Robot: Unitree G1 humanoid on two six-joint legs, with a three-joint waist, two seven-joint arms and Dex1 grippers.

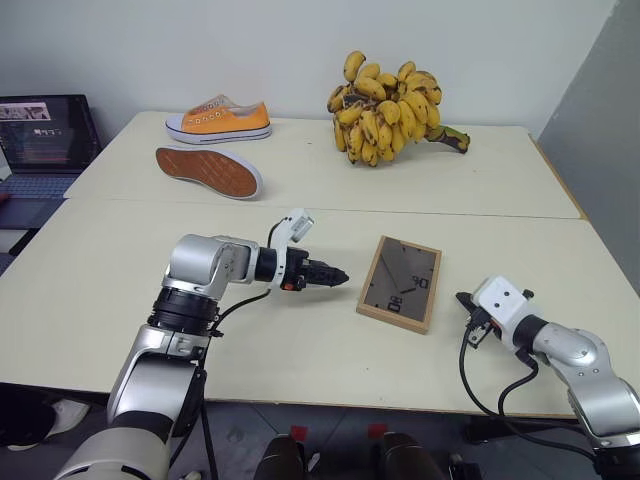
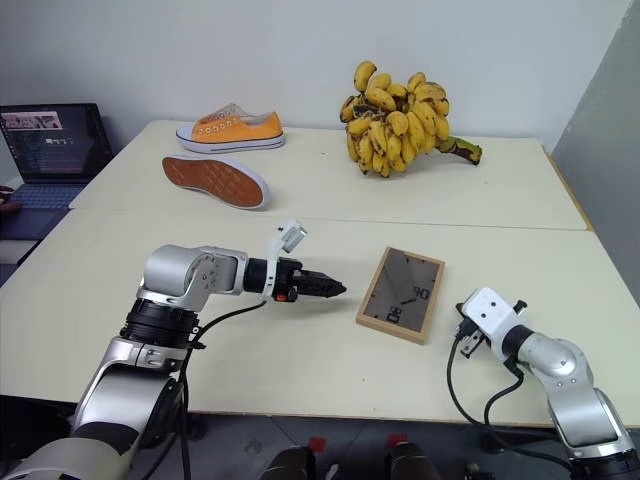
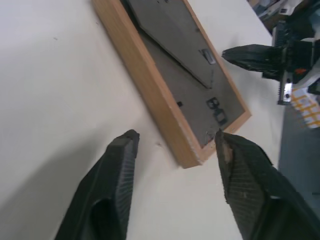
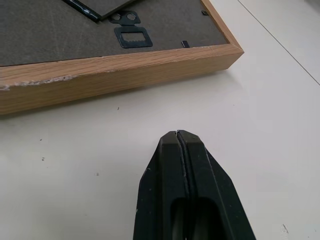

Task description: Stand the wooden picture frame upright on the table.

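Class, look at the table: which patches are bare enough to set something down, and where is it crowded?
Bare: the near left stretch of the table, left of the left claw; the gap between the shoes and the bananas; the far right corner. Crowded: around the picture frame, hemmed by both claws, right claw beside it.

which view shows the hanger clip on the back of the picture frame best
The right wrist view: the hanger clip sits close and sharp on the picture frame, above its wooden edge. The left wrist view shows it smaller, at an angle. In both eye views it is only a tiny dark mark.
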